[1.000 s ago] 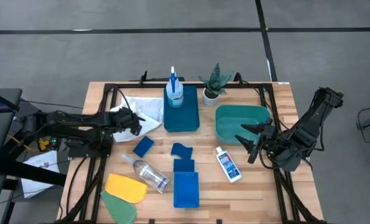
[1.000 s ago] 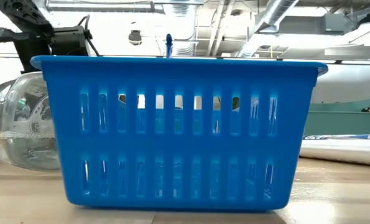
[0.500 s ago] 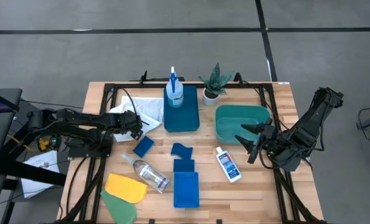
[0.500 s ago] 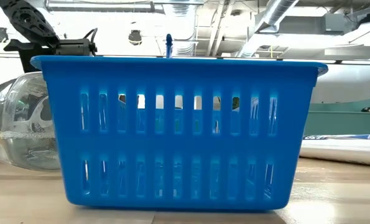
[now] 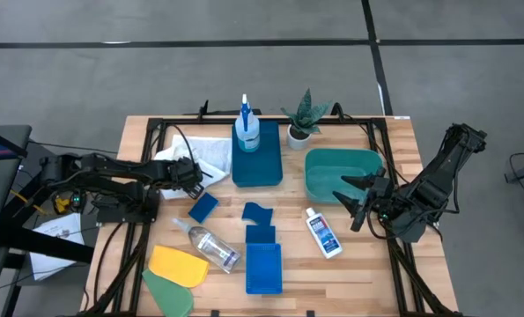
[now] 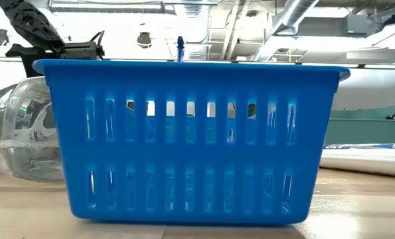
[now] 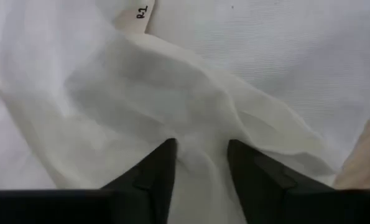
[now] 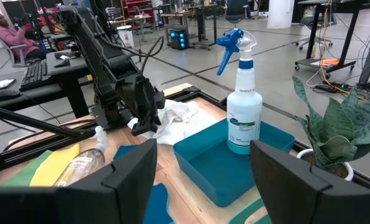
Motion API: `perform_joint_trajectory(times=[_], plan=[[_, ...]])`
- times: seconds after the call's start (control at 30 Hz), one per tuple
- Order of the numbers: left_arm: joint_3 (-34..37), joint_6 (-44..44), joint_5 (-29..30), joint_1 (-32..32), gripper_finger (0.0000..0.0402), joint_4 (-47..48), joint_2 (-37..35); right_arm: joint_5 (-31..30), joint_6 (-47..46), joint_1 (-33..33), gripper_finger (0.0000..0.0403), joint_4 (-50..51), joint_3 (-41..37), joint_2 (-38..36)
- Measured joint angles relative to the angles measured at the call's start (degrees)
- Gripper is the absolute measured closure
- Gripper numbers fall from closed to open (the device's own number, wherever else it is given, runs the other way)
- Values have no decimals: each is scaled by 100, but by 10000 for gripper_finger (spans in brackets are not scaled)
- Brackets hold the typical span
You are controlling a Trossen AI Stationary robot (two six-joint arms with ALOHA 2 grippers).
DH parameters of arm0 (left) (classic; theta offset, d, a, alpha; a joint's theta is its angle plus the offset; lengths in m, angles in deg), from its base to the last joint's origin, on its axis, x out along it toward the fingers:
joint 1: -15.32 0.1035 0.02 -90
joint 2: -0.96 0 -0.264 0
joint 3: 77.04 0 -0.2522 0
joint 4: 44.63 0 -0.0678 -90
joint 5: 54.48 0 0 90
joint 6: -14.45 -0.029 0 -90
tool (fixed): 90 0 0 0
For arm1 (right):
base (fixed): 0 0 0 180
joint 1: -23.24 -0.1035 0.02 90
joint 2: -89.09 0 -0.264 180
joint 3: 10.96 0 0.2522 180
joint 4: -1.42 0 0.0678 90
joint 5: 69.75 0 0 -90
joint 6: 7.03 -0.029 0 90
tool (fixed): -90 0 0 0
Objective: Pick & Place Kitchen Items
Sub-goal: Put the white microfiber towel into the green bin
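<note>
A crumpled white cloth [image 5: 207, 151] lies at the table's far left, and my left gripper [image 5: 191, 174] is down on its near part, closing on a fold of it [image 7: 200, 140]. My right gripper [image 5: 350, 201] hovers open by the teal tub [image 5: 341, 172], with nothing between its fingers [image 8: 135, 174]. A blue-trigger spray bottle [image 5: 246, 132] stands in a blue tray [image 5: 260, 167]. On the table lie a clear bottle [image 5: 207, 242], a white blue-labelled bottle [image 5: 323, 233], blue sponges [image 5: 203, 207], a yellow cloth [image 5: 178, 264] and a green cloth [image 5: 169, 295]. My left gripper has a raised fold of the white cloth [image 7: 200, 155] between its two fingertips [image 7: 163, 165], not yet pinched. The fingers come from the table's left, slanting down. How many layers the fold has I cannot tell. The rest of the cloth lies slack on the table.
A slotted blue basket [image 5: 263, 269] stands at the near middle and fills the low view [image 6: 190, 139]. A small potted plant [image 5: 301, 119] is at the far edge beside the tray. Black frame rails [image 5: 156, 141] run along the table's sides.
My left gripper has come down a little, onto the near part of the white cloth. Less of that near part shows now than a second ago.
</note>
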Motion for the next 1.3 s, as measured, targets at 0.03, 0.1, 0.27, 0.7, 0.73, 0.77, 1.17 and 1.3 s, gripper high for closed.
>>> perform_joint_trajectory(times=[0.03,0.1,0.27,0.7,0.73,0.77,1.17,1.3], plan=[[1,-1,0,0,277,-2,0,1,0,0,157,0,0,0],[5,-2,-1,0,301,-2,0,1,0,2,157,0,0,0],[5,-13,-11,2,364,4,-14,1,0,2,157,0,0,0],[5,-295,-102,2,399,-190,-1399,1,2,2,157,-2,0,0],[5,-286,-57,2,400,-190,-1525,3,2,2,157,0,0,0],[5,-284,-6,2,400,-190,-1646,1,2,2,157,0,0,0],[-4,-255,666,-28,401,-277,-2566,8,2,2,157,0,0,0],[-4,-254,1014,-164,401,-313,-2836,49,0,2,157,0,0,0]])
